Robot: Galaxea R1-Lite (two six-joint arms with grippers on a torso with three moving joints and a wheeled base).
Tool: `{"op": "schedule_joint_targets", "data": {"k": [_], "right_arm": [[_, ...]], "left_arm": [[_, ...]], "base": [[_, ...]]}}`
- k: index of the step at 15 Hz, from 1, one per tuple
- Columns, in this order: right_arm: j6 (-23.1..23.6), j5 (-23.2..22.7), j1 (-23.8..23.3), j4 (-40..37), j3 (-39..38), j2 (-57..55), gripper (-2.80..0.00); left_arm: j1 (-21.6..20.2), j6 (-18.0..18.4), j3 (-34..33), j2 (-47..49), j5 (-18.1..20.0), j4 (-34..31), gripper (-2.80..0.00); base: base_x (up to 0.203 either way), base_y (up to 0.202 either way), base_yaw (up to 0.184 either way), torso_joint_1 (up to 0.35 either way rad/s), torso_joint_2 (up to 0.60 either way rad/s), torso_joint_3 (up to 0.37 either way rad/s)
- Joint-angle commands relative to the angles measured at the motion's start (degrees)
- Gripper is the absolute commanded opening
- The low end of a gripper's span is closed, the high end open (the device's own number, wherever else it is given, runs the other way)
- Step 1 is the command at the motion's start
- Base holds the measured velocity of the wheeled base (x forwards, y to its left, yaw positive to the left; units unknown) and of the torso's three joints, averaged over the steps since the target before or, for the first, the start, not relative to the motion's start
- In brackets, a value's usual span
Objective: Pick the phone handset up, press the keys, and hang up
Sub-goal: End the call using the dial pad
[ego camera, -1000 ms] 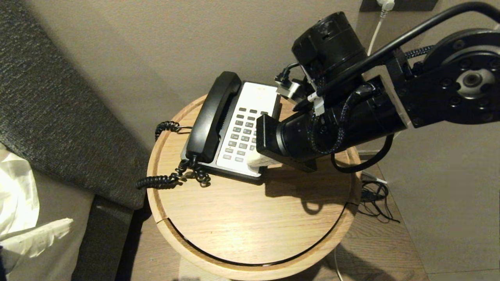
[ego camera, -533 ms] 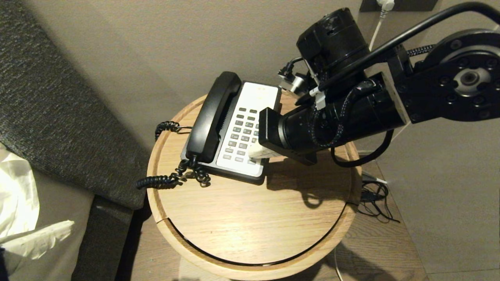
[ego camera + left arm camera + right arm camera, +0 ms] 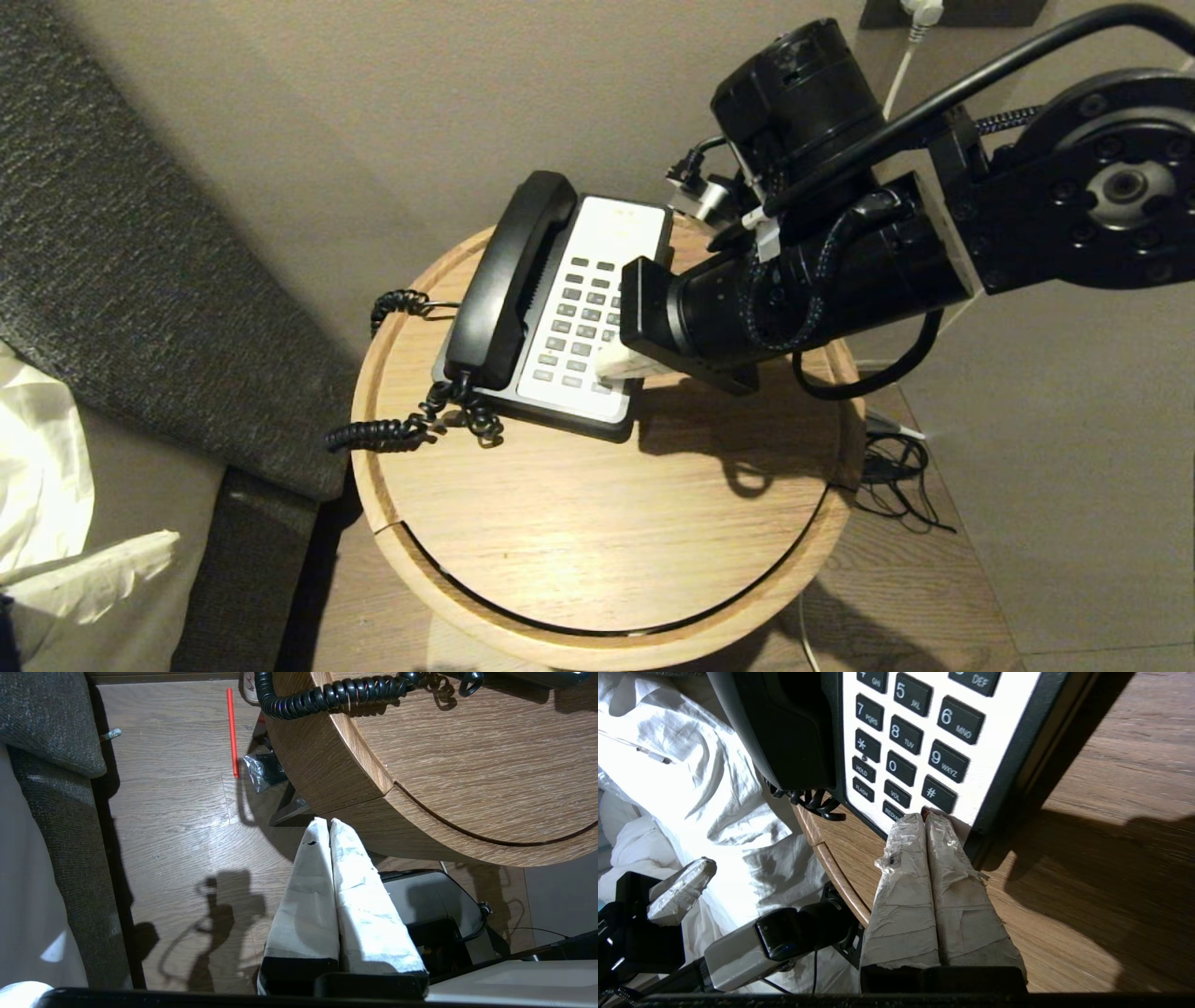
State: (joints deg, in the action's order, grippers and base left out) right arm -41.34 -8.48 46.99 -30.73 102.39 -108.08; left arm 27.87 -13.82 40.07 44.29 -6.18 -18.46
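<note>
Gripper of right arm, closed, on the keys.

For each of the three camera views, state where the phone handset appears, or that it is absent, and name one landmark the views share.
Head view: the phone handset lies in the cradle along the left side of the keys, on the round wooden table.
Left wrist view: not in it; only its coiled cord shows.
Right wrist view: the handset's lower end sits beside the keys, beyond the shut right gripper.
Shared landmark: the coiled cord.
</note>
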Motion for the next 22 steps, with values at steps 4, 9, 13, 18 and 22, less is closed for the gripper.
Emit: {"op": "schedule_joint_targets", "data": {"k": [4,9,13,18,22], "right_arm": [[-0.2,-0.1,0.1,-0.6,0.1,1.0,-2.80],[-0.8,-0.5,0.1,-1.2,-0.1,0.2,-2.80],[-0.8,-0.7,0.2,-1.3,0.0,-0.6,-2.80],[-0.6,-0.6,0.2,-1.9,-0.5,-0.9,-2.80],[-0.1,-0.5,0.2,-2.2,-1.3,-0.7,-2.80]], "left_arm": [[0.1,-0.2,-0.3,0.1,-0.1,-0.1,-2.80],[0.1,-0.1,-0.7,0.1,-0.1,-0.1,-2.80],[0.0,-0.1,-0.7,0.0,0.0,-0.1,-2.80],[0.0,-0.1,-0.8,-0.2,0.0,-0.1,-2.80],[0.0,-0.1,-1.0,-0.2,0.0,-0.1,-2.80]], "base": [[0.000,0.000,0.000,0.000,0.00,0.000],[0.000,0.000,0.000,0.000,0.00,0.000],[0.000,0.000,0.000,0.000,0.00,0.000],[0.000,0.000,0.000,0.000,0.00,0.000],[0.000,0.000,0.000,0.000,0.00,0.000]]}}
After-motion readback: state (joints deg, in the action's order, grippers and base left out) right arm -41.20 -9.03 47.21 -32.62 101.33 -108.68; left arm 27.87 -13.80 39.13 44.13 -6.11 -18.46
